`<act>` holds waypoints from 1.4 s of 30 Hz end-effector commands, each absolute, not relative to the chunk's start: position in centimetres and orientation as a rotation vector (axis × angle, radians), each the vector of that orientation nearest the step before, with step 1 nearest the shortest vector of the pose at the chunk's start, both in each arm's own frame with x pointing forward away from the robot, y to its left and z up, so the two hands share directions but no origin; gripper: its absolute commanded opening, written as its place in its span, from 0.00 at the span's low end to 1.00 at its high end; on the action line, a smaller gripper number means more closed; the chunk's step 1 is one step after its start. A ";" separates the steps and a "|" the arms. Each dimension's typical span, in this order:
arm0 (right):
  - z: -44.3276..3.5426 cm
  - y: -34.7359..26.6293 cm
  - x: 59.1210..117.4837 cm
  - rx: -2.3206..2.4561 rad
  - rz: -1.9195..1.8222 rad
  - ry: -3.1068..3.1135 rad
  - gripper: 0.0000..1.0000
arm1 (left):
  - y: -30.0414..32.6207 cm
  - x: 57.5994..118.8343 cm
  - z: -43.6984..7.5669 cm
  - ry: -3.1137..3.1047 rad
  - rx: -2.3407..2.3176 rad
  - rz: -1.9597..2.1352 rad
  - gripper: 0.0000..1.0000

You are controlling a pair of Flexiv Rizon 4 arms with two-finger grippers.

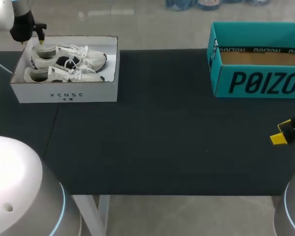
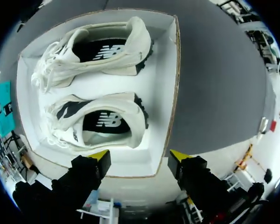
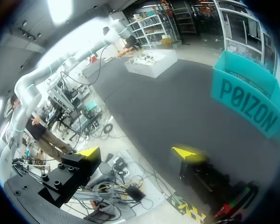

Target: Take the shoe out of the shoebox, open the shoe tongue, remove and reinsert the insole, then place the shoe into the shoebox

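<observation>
left claw wide open, empty | shoe just ahead, in white box, heel end closest | judged light, soft upper, stiffer heel collar: likely grip there | right claw open, empty, well apart

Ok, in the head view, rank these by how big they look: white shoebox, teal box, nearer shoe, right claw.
White shoebox and teal box: about alike; the teal box runs off the view's edge, so I won't rank the two.
Then the nearer shoe.
Smallest: right claw, only partly in view.
</observation>
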State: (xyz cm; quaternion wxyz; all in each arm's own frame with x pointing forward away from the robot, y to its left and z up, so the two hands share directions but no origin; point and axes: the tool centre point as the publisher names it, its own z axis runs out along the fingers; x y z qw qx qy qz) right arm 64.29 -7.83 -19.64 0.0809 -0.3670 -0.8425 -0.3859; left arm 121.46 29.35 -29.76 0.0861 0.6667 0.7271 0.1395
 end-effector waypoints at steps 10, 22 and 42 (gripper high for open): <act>-19.5 -7.9 63.0 -1.135 -1.159 -2.545 1.00 | 30.2 112.7 -20.0 2.476 1.700 0.200 1.00; -19.5 -7.9 63.0 -1.135 -1.159 -2.545 1.00 | 30.0 110.7 -19.2 2.529 1.648 0.159 1.00; -19.5 -7.9 63.0 -1.135 -1.159 -2.545 1.00 | 30.0 110.7 -19.2 2.529 1.648 0.159 1.00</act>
